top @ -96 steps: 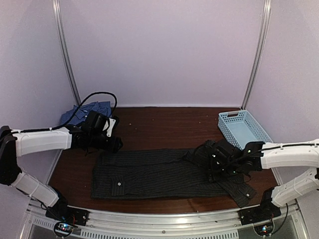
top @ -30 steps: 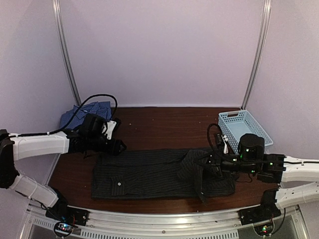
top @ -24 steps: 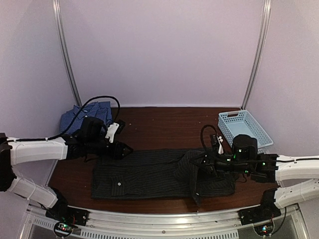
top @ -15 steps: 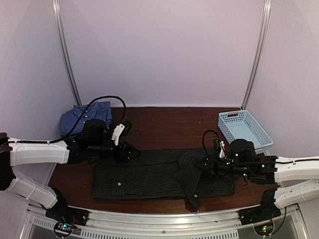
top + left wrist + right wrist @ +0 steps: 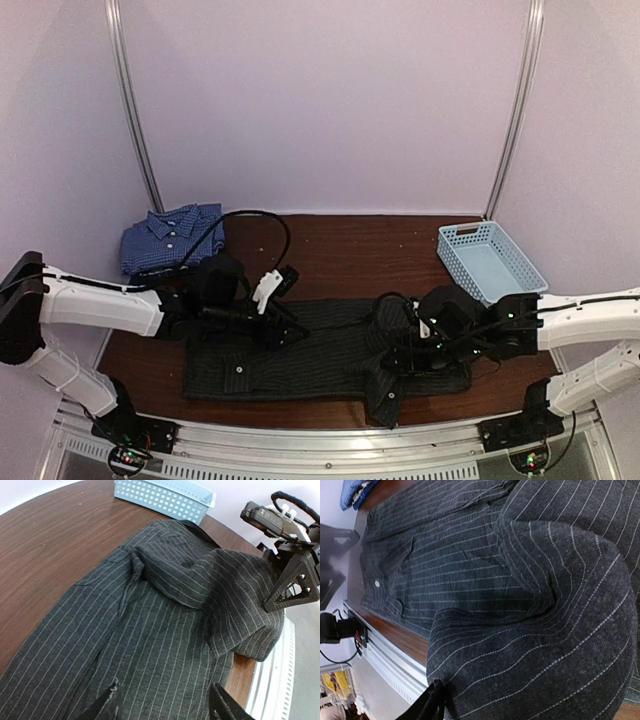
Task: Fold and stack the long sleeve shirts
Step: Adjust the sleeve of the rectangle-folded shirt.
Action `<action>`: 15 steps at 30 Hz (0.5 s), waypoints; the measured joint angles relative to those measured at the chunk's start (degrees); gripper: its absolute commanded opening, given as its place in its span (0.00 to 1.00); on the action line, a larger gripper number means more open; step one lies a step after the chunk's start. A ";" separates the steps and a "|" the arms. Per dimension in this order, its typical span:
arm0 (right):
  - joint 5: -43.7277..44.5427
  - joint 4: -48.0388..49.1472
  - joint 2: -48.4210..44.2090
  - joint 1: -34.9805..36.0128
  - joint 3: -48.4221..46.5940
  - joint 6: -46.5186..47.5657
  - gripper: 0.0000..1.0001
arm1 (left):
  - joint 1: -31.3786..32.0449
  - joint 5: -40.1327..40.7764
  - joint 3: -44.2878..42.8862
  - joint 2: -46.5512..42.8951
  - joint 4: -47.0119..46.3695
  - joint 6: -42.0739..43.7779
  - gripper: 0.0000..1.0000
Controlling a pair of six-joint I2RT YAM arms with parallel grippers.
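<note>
Right claw (image 5: pixel 398 352) pinches a raised fold of the black shirt (image 5: pixel 300 362); left claw (image 5: pixel 165 701) hangs spread just above the cloth beside it. Carry your fold across low, lay it square, then release. Blue shirt (image 5: pixel 168 238): well behind left claw.

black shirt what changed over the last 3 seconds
The right gripper, shut on the black shirt, dragged its right end left over the body. The left gripper, open, swung right toward mid-shirt. The blue shirt and basket stayed put.
</note>
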State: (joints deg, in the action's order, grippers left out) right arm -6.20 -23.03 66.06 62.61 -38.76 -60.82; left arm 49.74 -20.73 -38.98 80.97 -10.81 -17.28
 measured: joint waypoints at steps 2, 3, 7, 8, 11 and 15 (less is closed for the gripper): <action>0.26 -3.89 0.22 1.29 -2.01 1.57 0.58 | 1.77 -0.09 -0.70 1.31 -0.72 0.74 0.61; 0.28 -5.27 0.04 1.73 -2.64 2.36 0.58 | 2.80 -0.20 -1.07 2.05 -1.27 1.11 0.61; -0.44 -8.17 -1.31 2.34 -3.48 4.83 0.60 | 6.36 -1.38 -2.71 5.40 -3.10 2.03 0.61; -0.85 -8.92 -1.84 2.43 -3.67 5.35 0.60 | 7.19 -1.73 -3.10 6.47 -3.74 2.14 0.61; -2.14 -10.84 -3.56 3.15 -5.14 6.67 0.60 | 9.07 -2.95 -4.04 9.60 -5.62 2.12 0.61; -2.91 -13.66 -6.97 4.15 -7.23 7.43 0.60 | 10.56 -5.44 -5.07 14.25 -8.50 0.90 0.61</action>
State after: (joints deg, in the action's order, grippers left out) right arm -9.10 -36.69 59.09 66.76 -46.00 -53.39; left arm 60.29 -26.17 -44.05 95.22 -19.31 -16.38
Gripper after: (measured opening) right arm 0.601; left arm 0.611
